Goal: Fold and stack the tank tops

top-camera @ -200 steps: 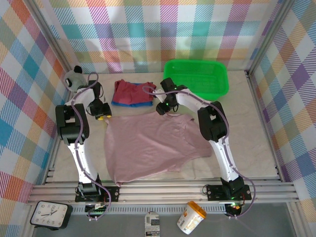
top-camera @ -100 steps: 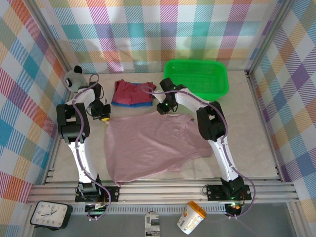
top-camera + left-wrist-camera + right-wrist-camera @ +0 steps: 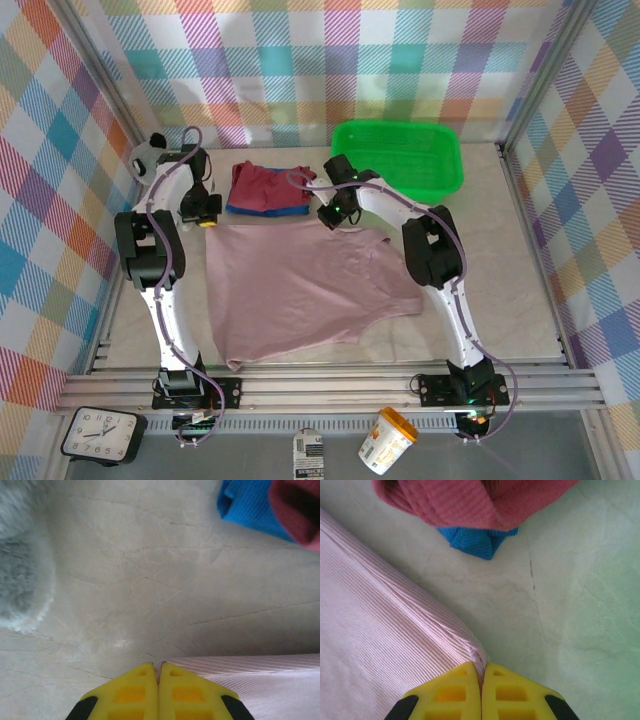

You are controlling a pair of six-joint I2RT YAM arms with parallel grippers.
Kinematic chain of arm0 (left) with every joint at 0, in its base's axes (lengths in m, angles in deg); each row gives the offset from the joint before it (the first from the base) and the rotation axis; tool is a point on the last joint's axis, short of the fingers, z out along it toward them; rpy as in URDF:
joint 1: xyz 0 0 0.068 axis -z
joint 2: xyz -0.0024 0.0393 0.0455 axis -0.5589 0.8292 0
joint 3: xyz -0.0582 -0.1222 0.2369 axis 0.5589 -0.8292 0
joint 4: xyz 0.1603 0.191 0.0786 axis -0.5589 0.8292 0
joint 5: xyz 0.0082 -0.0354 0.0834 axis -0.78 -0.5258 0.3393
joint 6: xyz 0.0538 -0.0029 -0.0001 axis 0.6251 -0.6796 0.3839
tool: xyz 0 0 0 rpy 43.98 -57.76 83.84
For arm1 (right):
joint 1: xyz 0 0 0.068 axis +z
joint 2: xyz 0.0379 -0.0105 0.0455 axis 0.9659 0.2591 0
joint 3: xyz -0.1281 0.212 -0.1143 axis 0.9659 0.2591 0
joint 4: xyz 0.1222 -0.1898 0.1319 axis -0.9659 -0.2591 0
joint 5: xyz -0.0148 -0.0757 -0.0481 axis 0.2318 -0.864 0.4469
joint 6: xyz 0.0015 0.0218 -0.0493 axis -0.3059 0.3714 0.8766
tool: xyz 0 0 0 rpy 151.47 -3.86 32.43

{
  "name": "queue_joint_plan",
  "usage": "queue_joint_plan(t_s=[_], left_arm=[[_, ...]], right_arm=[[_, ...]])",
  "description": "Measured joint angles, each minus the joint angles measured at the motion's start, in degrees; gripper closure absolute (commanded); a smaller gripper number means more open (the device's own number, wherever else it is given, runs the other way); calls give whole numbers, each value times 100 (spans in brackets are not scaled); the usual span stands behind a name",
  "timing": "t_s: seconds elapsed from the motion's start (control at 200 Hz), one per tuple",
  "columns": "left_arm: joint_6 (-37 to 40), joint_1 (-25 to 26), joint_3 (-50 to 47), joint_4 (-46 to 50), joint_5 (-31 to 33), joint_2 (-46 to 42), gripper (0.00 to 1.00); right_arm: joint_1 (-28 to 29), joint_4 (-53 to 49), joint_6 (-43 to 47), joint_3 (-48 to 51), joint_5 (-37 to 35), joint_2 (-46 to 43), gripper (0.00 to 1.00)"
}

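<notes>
The pale pink tank top [image 3: 300, 285] lies spread flat across the middle of the table. My left gripper [image 3: 206, 221] is shut on its far left corner [image 3: 235, 672], the yellow fingertips [image 3: 137, 690] pressed together over the hem. My right gripper [image 3: 331, 218] is shut on its far edge, cloth pinched between the pads [image 3: 502, 690]. Behind them the dark red tank top [image 3: 265, 183] rests folded on the royal blue one [image 3: 250, 209]; both show in the right wrist view as a red fold [image 3: 470, 502] over a blue corner [image 3: 475, 542].
A bright green plastic basket [image 3: 400, 158] stands at the back right. A grey plush toy [image 3: 148, 156] sits at the back left, its fur [image 3: 22, 575] close to my left gripper. A clock, a cup and a bottle lie below the table's near rail.
My left gripper has carried the pink top's left corner up and slightly away from me, drawing the far edge straight and taut. The right gripper has barely shifted.
</notes>
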Motion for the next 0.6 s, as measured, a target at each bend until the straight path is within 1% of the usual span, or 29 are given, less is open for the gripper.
queue_joint_plan(t_s=[0.12,0.245,0.415,0.6], left_arm=[[46,103,20,116,212,-28,99],[61,175,-90,129,260,-160,98],[61,227,-496,127,221,-730,98],[50,260,-1261,59,59,-1478,98]], right_arm=[[0,262,4,332,50,-267,93],[0,592,0,850,155,-586,93],[0,1099,-44,1683,321,-1078,91],[0,1600,-131,2415,468,-1502,90]])
